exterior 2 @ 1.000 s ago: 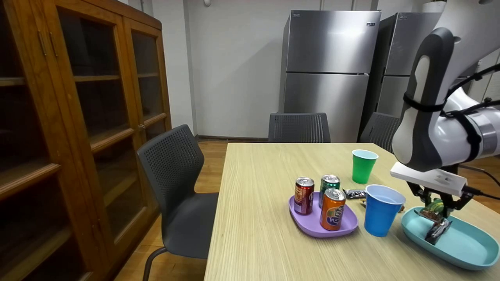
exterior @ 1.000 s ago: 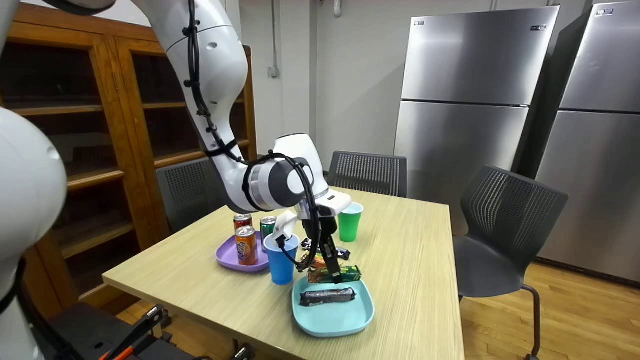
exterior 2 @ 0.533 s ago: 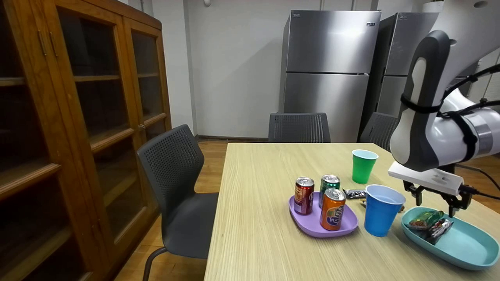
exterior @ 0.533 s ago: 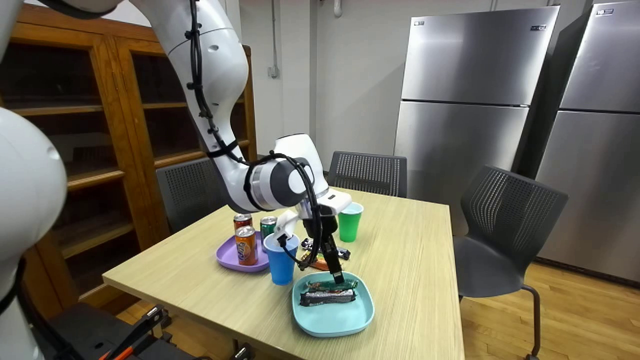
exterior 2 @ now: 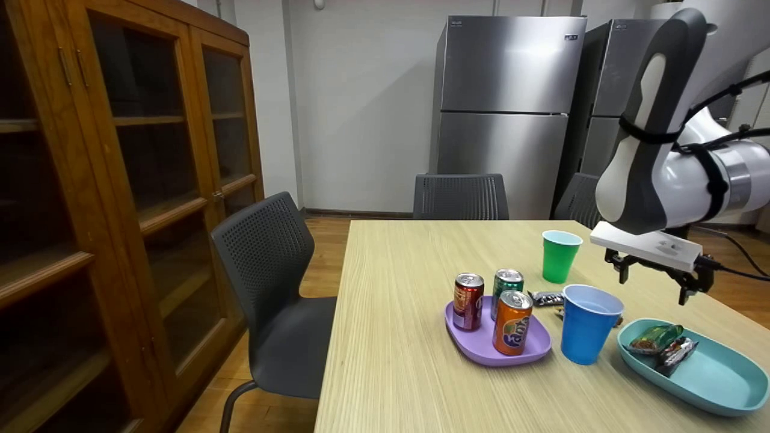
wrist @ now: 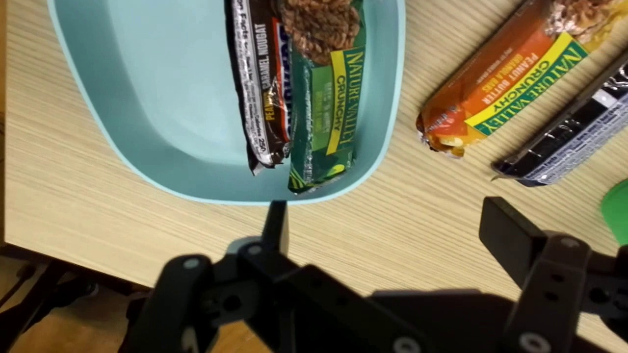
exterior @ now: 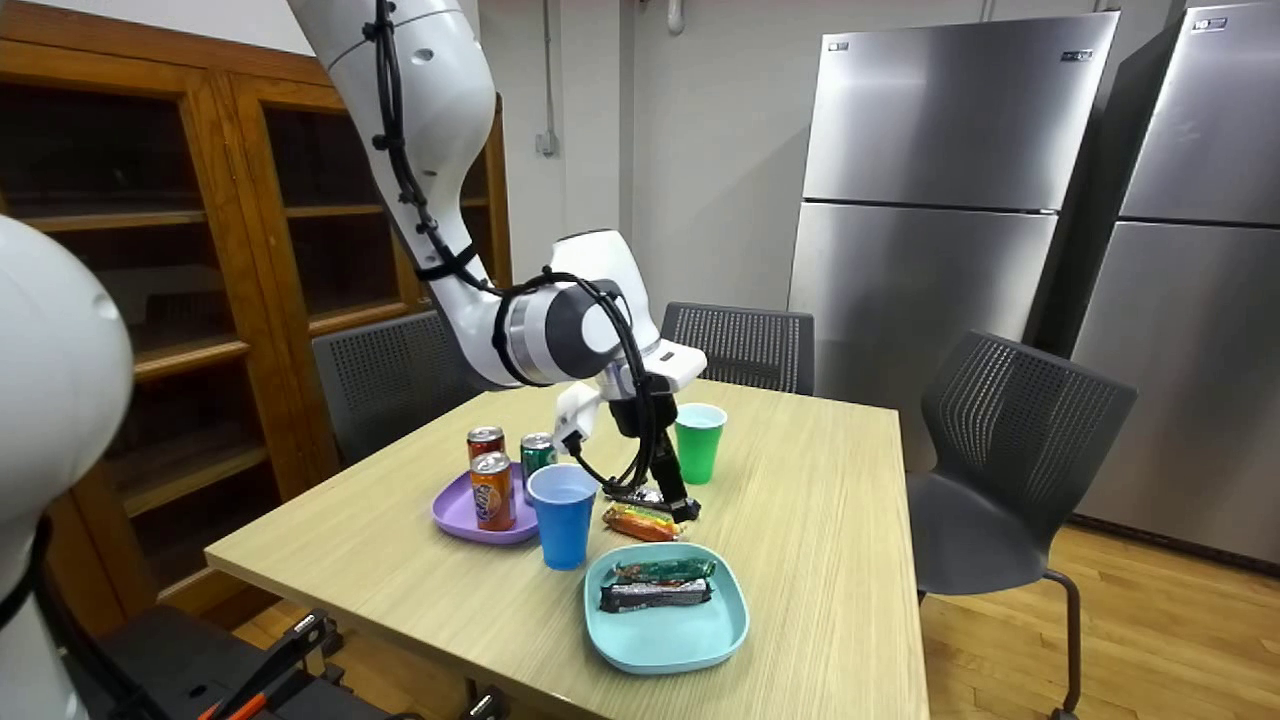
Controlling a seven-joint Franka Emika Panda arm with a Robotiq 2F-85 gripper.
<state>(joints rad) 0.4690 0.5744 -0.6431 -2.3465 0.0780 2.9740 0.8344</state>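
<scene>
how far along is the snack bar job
Looks done: a green-wrapped granola bar and a brown-wrapped candy bar lie side by side in the rounded teal plastic tray. In hand: nothing; the black claw is open and empty. Perhaps left: the orange-wrapped granola bar and the black-wrapped bar, both on the pale wood-grain table.

A green-wrapped Nature Valley Crunchy granola bar (wrist: 326, 113) is laid label-up near one wall of a shallow, rounded turquoise tray (wrist: 167, 93); just beside it, roughly parallel, a brown-wrapped caramel-nougat candy bar (wrist: 265, 88) is placed.
</scene>
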